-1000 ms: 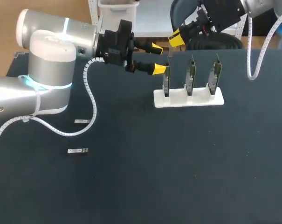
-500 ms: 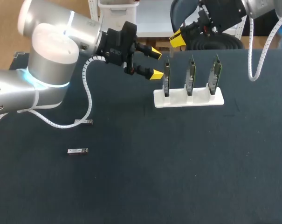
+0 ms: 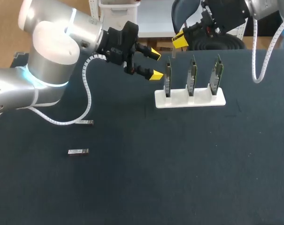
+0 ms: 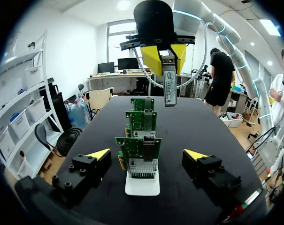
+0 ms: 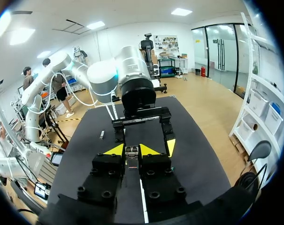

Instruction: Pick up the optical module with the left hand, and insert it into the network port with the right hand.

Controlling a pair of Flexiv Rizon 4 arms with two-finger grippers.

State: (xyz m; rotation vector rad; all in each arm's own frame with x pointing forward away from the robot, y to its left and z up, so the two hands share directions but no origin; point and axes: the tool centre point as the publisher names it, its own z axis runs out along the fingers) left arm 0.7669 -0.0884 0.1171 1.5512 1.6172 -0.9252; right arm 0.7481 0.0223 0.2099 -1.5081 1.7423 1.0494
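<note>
Dark table, card stand upper centre. My left gripper gaped empty; my right gripper pinched optical module, label seen only in left wrist view, Intel logo readable.

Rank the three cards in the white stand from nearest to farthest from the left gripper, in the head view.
1. Left card, right beside the left gripper.
2. Middle card, one slot farther.
3. Right card, at the far end.
</note>
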